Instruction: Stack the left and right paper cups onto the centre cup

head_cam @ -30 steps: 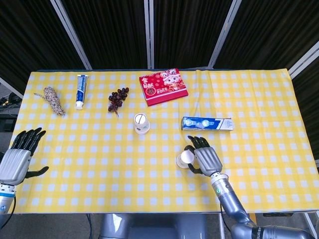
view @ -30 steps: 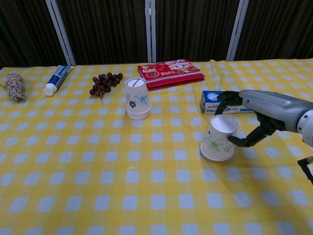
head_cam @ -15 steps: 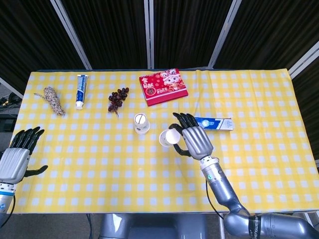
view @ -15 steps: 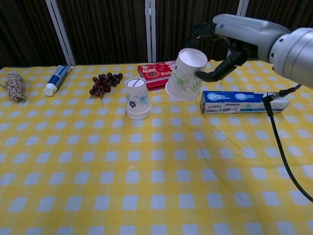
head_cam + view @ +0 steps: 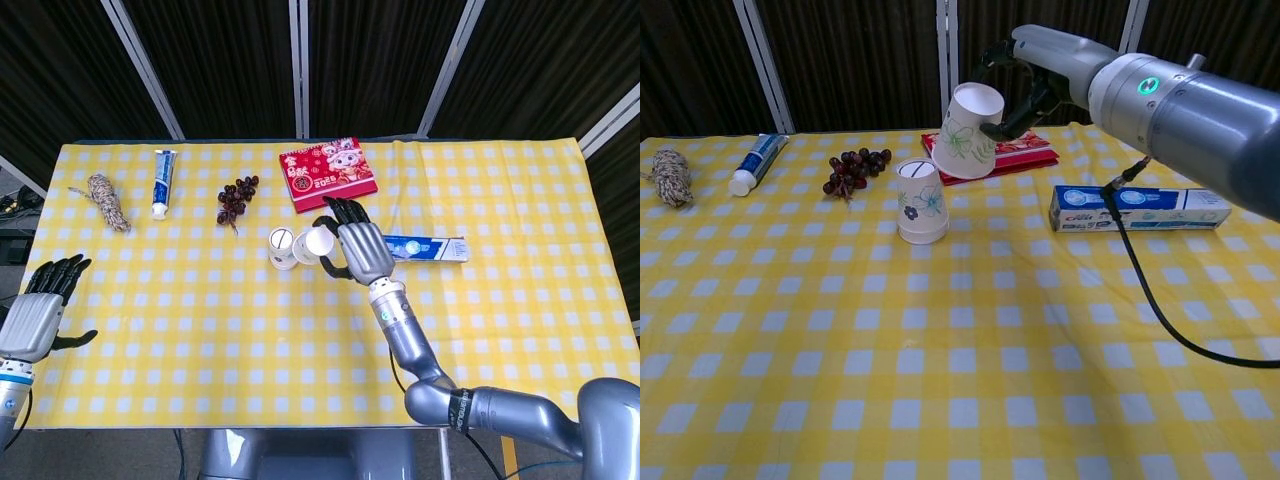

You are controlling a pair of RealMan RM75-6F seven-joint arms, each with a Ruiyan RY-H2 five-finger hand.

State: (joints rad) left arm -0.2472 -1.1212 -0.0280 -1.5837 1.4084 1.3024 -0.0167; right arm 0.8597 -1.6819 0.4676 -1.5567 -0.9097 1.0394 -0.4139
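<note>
The centre paper cup [image 5: 283, 248] [image 5: 920, 202] stands upside down on the yellow checked table, white with a flower print. My right hand [image 5: 356, 249] [image 5: 1032, 62] grips a second paper cup [image 5: 313, 245] [image 5: 968, 131] in the air. That cup is upside down and tilted, just right of and above the centre cup, apart from it. My left hand [image 5: 40, 313] hovers open over the table's near left edge and holds nothing; the chest view does not show it.
A toothpaste box [image 5: 425, 247] [image 5: 1140, 208] lies right of the cups. A red booklet [image 5: 327, 173] [image 5: 990, 148], grapes [image 5: 235, 197] [image 5: 852, 169], a toothpaste tube [image 5: 162, 182] [image 5: 759, 161] and a twine bundle [image 5: 104, 200] [image 5: 671, 175] lie along the far side.
My right hand lifted the cup off the table at the near right and carried it up and left, until it hangs beside the centre cup. The left hand hardly moved.
</note>
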